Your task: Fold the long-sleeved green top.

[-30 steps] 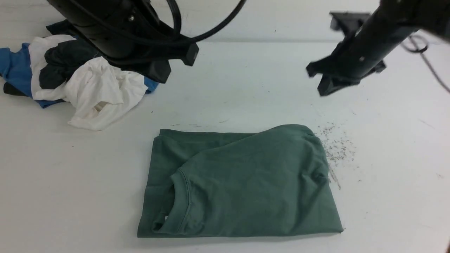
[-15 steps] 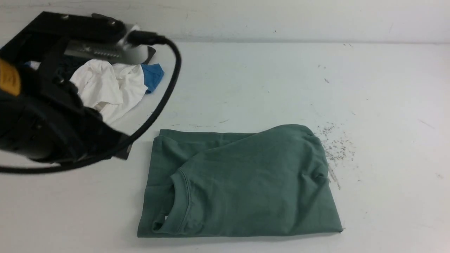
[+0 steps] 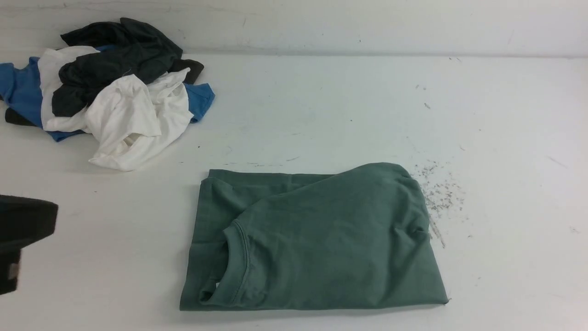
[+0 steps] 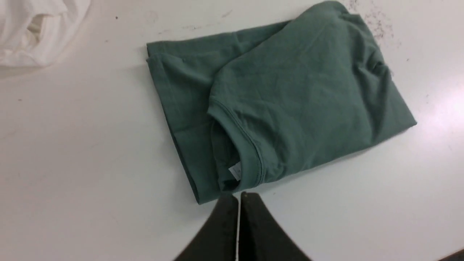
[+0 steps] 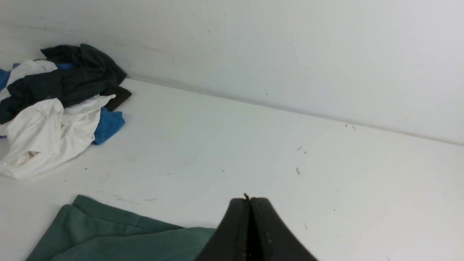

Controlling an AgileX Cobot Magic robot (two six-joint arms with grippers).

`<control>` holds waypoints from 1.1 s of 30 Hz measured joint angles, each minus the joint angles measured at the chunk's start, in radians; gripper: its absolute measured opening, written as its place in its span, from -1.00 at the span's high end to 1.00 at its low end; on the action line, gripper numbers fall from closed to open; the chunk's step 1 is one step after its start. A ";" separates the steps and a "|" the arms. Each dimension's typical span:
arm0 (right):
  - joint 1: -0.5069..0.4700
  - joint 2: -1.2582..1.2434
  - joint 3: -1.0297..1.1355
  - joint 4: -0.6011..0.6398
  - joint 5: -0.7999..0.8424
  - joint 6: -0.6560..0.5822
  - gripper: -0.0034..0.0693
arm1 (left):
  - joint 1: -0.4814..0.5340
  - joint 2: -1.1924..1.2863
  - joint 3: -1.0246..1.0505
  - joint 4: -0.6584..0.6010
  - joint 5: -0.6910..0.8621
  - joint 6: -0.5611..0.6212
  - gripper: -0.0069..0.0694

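Note:
The green long-sleeved top [image 3: 317,239] lies folded into a rough rectangle near the table's front edge, its ribbed collar and white neck tag [image 3: 216,287] toward the left. In the left wrist view the same top [image 4: 282,101] lies flat with the tag [image 4: 235,171] showing. My left gripper [image 4: 238,196] is shut and empty, above the table well to the left of the top. The right gripper [image 5: 249,199] is also shut with nothing in it, high above the table, out of the front view. Only a dark piece of my left arm [image 3: 20,234] shows at the front view's left edge.
A heap of white, blue and black garments [image 3: 110,96] lies at the table's far left; the right wrist view shows that heap [image 5: 58,105] too. Dark specks [image 3: 436,193] are scattered right of the top. A white wall [image 5: 290,54] runs along the table's far edge.
Both arms have drawn back out of the front view: the right arm is gone, and the left swept down and left to the frame's edge. The top has not moved.

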 joint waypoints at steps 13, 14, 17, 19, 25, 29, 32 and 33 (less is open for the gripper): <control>0.000 -0.526 0.403 -0.043 -0.274 0.040 0.94 | 0.000 -0.069 0.000 0.029 -0.003 -0.035 0.83; 0.000 -0.562 0.426 -0.054 -0.297 0.050 0.94 | 0.000 -0.069 0.000 0.029 -0.007 -0.036 0.83; 0.000 -0.699 0.507 -0.113 -0.388 0.092 0.94 | 0.000 -0.069 0.000 0.029 -0.041 -0.036 0.83; 0.000 -0.768 0.538 -0.149 -0.429 0.120 0.94 | 0.000 -0.069 0.000 0.029 -0.067 -0.036 0.83; -0.001 -0.981 0.638 -0.205 -0.481 0.223 0.94 | 0.000 -0.069 0.000 0.048 -0.165 -0.036 0.83; -0.002 -1.001 0.668 -0.205 -0.482 0.264 0.94 | 0.000 -0.069 0.000 0.050 -0.204 -0.036 0.83; -0.002 -1.001 0.675 -0.199 -0.455 0.289 0.94 | 0.000 -0.063 0.000 0.054 -0.220 -0.035 0.83; -0.002 -1.001 0.676 -0.198 -0.449 0.294 0.94 | 0.000 -0.059 0.000 0.056 -0.224 -0.035 0.83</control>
